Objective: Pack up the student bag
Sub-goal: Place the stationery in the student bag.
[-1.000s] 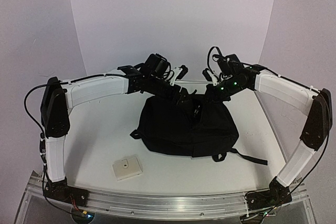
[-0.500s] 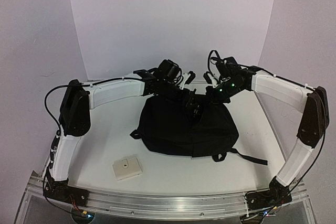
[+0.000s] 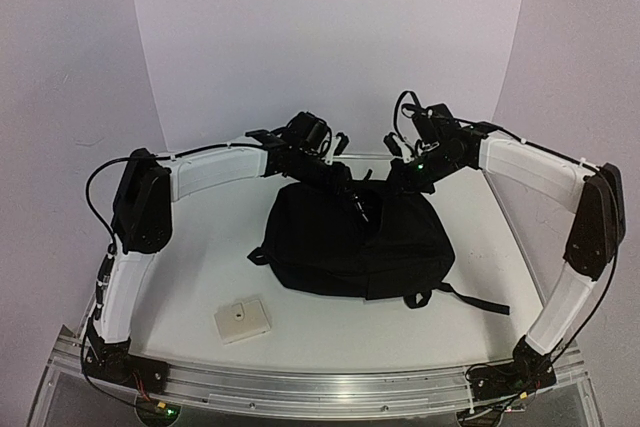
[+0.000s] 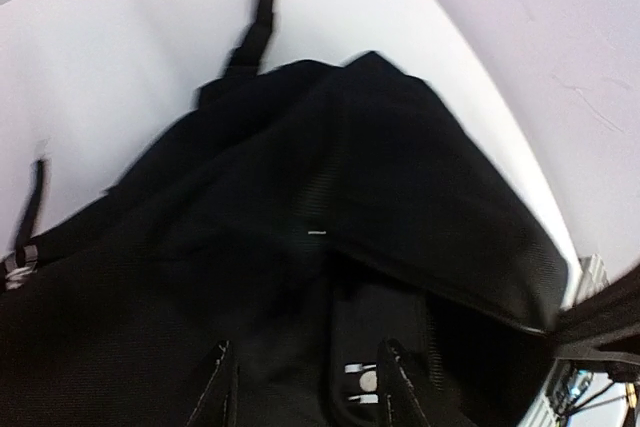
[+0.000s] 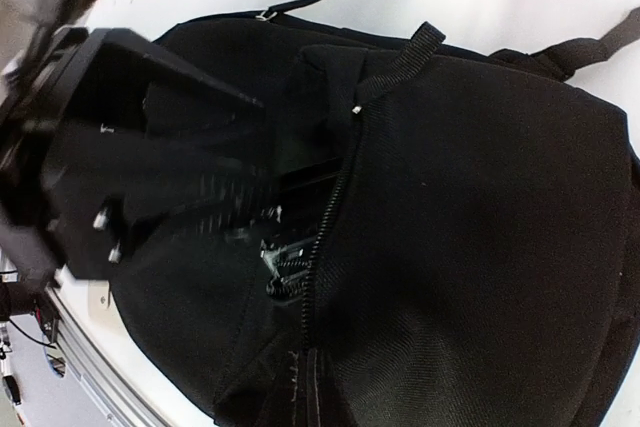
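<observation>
Student bag [image 3: 340,247] lies flat mid-table on the white table [image 3: 190,237], with its far edge under both wrists. Left gripper [image 3: 352,194] is low at that far edge. Right gripper [image 3: 398,179] is just beside it on its right, also against the black fabric. Left wrist view: the two dark fingers [image 4: 222,387] stand apart, and bag fabric fills the space ahead of and between them. A small black part with white marks sits in the gap, nearer the right-hand finger, and cannot be identified. Motion blur hides whether either finger touches the fabric. Right wrist view: the gripper's own fingers cannot be made out against the black bag, so whether they are apart, together or clamped cannot be told. Ahead of the camera a zipper [image 5: 322,237] runs along the bag and appears parted, with a darker hollow on its left side. The left arm's blurred body comes in from that side, its fingers at the hollow. A webbing loop [image 5: 400,62] stands up beyond the zipper's far end. A long strap [image 3: 470,299] trails from the bag's near right corner, well apart from both pairs of fingers. A small pale box [image 3: 242,319] lies near the table's near edge on the left, well apart from the bag and the fingers.
</observation>
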Available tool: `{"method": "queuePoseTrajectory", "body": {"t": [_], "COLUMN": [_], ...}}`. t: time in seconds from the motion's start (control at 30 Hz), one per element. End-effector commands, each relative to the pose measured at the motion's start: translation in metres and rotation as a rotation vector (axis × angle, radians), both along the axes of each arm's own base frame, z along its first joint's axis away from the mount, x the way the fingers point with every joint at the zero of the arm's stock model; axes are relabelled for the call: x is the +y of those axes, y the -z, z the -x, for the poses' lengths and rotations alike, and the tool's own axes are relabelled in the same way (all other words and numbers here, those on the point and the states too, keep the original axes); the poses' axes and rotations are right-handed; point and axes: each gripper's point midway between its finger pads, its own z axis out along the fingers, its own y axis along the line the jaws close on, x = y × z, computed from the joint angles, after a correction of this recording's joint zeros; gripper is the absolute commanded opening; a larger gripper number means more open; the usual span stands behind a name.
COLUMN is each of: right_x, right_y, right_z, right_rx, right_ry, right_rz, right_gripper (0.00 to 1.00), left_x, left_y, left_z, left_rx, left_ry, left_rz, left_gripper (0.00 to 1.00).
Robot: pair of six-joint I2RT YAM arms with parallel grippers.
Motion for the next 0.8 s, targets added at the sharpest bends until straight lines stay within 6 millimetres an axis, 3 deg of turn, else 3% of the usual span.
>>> {"method": "queuePoseTrajectory", "body": {"t": [0.0, 0.23, 0.37, 0.47, 0.6, 0.77], "right_x": [0.012, 0.016, 0.016, 0.017, 0.02, 0.025], "right_y": [-0.022, -0.019, -0.018, -0.016, -0.008, -0.001], "right_z": [-0.013, -0.017, -0.018, -0.018, -0.017, -0.018], "right_rx": [-0.045, -0.039, -0.037, -0.032, -0.002, 0.032], "right_ry": [-0.026, -0.03, -0.03, -0.033, -0.038, -0.04], "right_rz": [-0.062, -0.066, -0.064, -0.064, -0.072, -0.088], "right_gripper": [0.0, 0.0, 0.0, 0.0, 0.0, 0.0], "left_x": [0.019, 0.013, 0.017, 0.028, 0.046, 0.041], "left_y": [0.012, -0.021, -0.016, -0.013, -0.03, -0.041], "left_z": [-0.002, 0.018, 0.02, 0.015, -0.005, -0.013], "left_rx": [0.031, -0.021, -0.026, -0.047, -0.131, -0.166], "left_ry": [-0.044, 0.063, 0.068, 0.022, -0.105, -0.103], "left_rz": [-0.064, 0.027, -0.017, -0.06, -0.121, -0.113], "left_gripper": [0.47, 0.47, 0.47, 0.49, 0.51, 0.52]}}
